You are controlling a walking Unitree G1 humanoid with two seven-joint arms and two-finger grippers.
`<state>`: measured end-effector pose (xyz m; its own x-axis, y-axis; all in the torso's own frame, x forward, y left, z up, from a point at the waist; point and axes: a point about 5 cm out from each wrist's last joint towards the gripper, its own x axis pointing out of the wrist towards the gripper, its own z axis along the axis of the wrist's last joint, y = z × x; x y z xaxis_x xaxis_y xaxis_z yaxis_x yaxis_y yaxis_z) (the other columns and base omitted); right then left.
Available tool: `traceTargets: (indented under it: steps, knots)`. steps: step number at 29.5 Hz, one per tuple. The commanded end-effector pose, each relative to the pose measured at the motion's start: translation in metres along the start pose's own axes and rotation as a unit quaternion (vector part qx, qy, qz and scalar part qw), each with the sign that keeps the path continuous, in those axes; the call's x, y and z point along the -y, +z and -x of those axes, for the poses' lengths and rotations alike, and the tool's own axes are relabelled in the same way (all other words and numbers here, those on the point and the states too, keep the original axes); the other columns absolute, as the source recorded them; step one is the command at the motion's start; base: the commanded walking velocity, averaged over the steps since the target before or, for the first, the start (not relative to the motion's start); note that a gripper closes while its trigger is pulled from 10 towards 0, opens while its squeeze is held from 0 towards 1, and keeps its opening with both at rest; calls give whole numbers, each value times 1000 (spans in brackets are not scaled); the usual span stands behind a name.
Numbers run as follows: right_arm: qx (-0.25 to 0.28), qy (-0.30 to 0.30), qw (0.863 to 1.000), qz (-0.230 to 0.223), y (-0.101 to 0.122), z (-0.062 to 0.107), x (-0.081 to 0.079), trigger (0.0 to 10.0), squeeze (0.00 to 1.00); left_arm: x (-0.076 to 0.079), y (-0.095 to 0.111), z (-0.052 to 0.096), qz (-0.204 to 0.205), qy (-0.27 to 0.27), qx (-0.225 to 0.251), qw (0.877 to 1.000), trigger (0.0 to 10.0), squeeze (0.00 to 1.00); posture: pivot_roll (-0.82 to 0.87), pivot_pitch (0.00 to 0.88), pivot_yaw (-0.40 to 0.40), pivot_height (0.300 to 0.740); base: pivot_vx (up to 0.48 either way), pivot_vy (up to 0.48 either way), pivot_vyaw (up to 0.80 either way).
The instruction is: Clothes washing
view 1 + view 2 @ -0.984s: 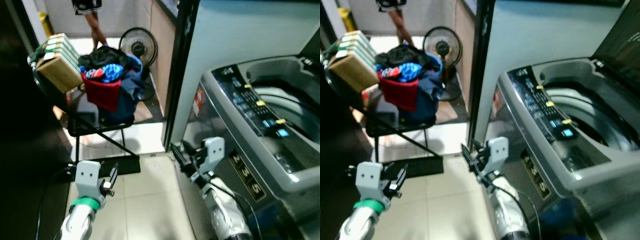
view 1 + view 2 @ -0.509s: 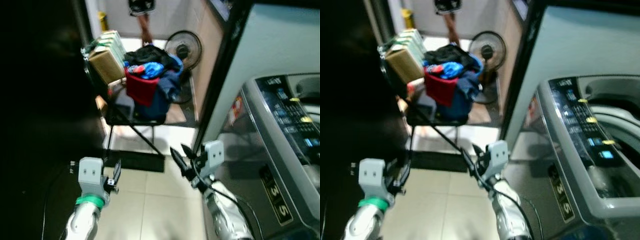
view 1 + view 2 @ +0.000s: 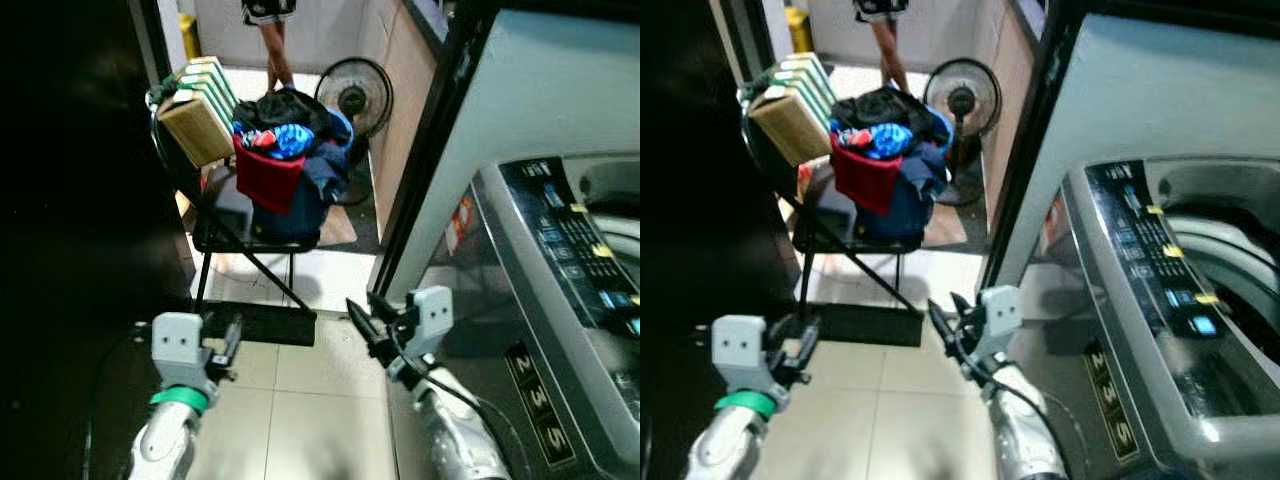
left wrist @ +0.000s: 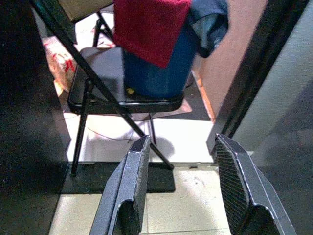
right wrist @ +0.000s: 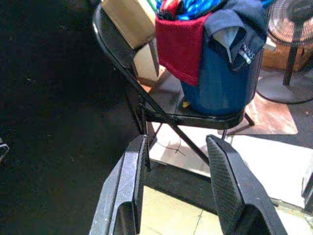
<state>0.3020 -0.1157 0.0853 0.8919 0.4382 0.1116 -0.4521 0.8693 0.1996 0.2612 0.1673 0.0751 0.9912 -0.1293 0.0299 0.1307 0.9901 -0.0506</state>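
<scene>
Grey washer (image 3: 1160, 300) sits hard on the robot's right, lid up, drum open. Black folding chair (image 3: 225, 235) stands ahead on the tile floor (image 3: 300, 420), well apart from both arms. On its seat: blue basket (image 4: 156, 73) heaped with clothes (image 3: 290, 140), a red cloth (image 5: 178, 46) draped over the rim, a dark garment hanging off the side. Boxes (image 3: 195, 110) lean on the chair back, beside the basket. Fan (image 3: 355, 95) is just behind the chair; a person's legs (image 3: 268, 45) beyond that.

Left gripper (image 4: 181, 193) and right gripper (image 5: 176, 188) are both low, fingers spread, holding nothing, aimed at the chair.

Risks, as I see them:
- Narrow gap between washer and dark wall; the right arm could clip the washer front on the walk in.
- Chair looks light; a push on the basket could skid or tip it.
- Boxes are perched; a bump may drop them.
- Draped red cloth and hanging garment could slide off or snag the chair frame when the load is lifted.
- Person is close behind.
</scene>
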Motion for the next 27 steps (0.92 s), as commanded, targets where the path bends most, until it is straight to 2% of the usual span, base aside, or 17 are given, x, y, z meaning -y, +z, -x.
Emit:
traceTargets:
  steps: [1, 8, 15, 27]
  knots:
    - [-22, -15, 1000, 5, -8, 2, 3, 10000, 0, -4, -7, 4, 6, 13, -16, 1000, 10000, 0, 70, 0, -38, 740, 398, 0, 0]
    - [-39, -28, 999, 6, -13, 2, 8, 10000, 0, -8, -12, 6, 6, 23, -26, 999, 10000, 0, 77, 0, -44, 740, 398, 0, 0]
    - [-24, -20, 999, 19, -8, -3, 2, 10000, 0, -8, -6, 1, 8, 22, -17, 1000, 10000, 0, 77, 0, -30, 740, 398, 0, 0]
    - [7, -18, 1000, 21, 0, -5, 2, 10000, 0, -6, -1, -2, 1, 10, -10, 1000, 10000, 0, 78, 0, -17, 740, 397, 0, 767]
